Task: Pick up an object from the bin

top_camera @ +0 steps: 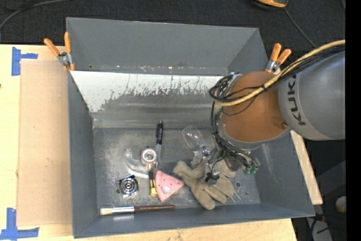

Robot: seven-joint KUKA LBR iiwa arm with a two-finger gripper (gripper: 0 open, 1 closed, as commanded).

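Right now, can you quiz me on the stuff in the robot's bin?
1. True or false: the pink wedge lies left of the tan glove in the camera view.
2. Which thing is the gripper over? A a red ball; B the tan glove; C a blue cup.
3. Fill in: the long thin stick lies nearest the view's ____ edge.
Key: 1 true; 2 B; 3 bottom.

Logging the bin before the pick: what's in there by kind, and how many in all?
Tan glove: 1
Pink wedge: 1
Black pen: 1
Long brush: 1
Clear plastic pieces: 2
Metal parts: 2, a silver bracket and a round disc
Small yellow stick: 1
Total: at least 9
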